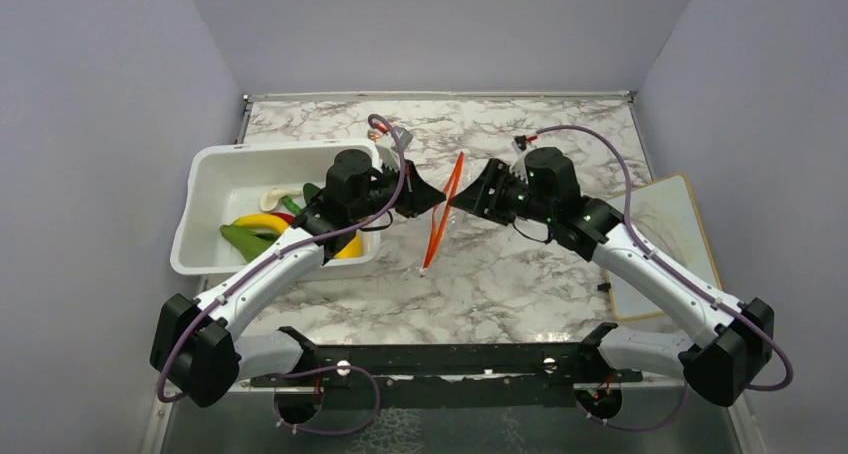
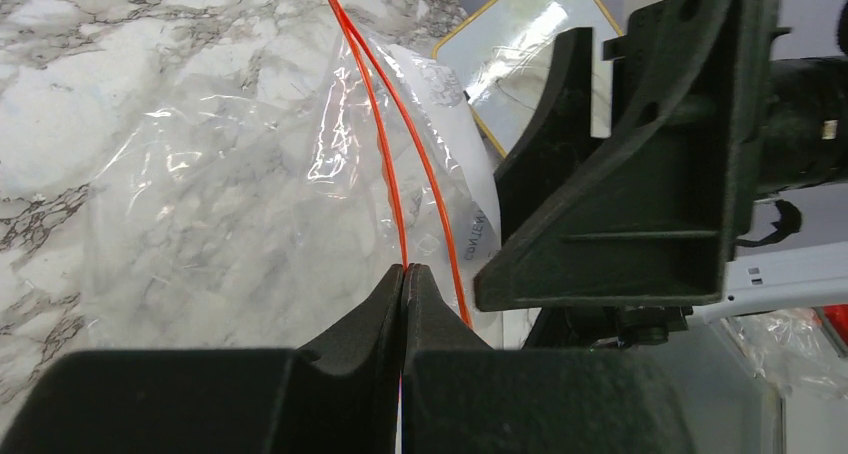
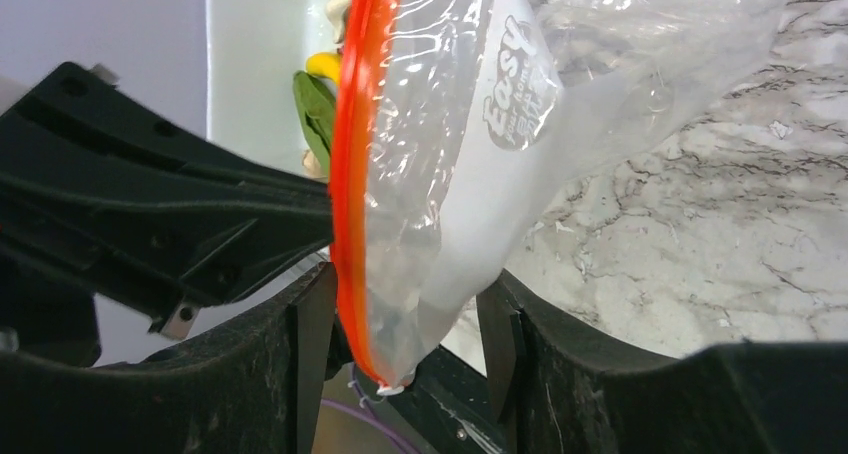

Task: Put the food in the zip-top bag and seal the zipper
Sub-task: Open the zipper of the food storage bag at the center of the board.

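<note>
Showing "Easy" (rest blurred): zip-top bag (image 3: 600, 94)

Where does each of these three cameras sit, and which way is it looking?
Top view: fixed above, behind the arms, looking down at the marble table; both arms, left claw and right claw show.
Left wrist: on the left arm, facing along its shut claw, which pinches the zip-top bag; right claw opposite.
Right wrist: on the right arm, facing the white tub past its open claw.
Shared: both wrist views show the bag and the other claw.
</note>
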Tool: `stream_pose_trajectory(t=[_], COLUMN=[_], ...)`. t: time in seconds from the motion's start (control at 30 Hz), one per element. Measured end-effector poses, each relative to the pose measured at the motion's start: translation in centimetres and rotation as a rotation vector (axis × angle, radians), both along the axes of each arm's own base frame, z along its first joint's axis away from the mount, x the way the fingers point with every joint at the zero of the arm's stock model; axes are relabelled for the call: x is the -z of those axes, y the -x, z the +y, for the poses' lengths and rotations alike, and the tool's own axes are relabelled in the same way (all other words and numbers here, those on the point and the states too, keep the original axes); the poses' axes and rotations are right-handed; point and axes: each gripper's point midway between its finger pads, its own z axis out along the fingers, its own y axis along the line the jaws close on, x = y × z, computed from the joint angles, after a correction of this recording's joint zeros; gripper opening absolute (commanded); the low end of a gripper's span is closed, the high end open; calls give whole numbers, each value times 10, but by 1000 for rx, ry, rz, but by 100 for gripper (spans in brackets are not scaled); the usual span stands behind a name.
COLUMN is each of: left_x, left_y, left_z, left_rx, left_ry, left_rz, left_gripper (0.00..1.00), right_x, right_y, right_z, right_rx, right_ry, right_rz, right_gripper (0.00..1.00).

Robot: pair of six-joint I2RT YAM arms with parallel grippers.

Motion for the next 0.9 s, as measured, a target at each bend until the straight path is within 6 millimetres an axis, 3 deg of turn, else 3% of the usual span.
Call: stream_pose_trajectory(t=[0.13,0.23,0.4,0.57,0.73,0.9], left_x=[-1,-3,-11,-10,7,14], left_y=[1,4,14,11,7,6], left_z=[-1,-2,4,11,15,15], left_rx=[6,10,6,-34,-61,-65], left_ry=[6,22,51,32,-23,-42], left_rz=[3,11,5,-16,16,39], left_gripper=[0,0,0,0,0,0], right_x=[24,41,76,93,80,28], right_y=[-10,-16,-14,-10,-3,2], right_z=[7,3,-13,-23,-29,-26], right_rx=[-1,25,52,53,39,35], right_ry=[40,92,188,255,263,156], right_rz=[45,51,65,75,54,-27], right_gripper=[36,33,34,44,49,45])
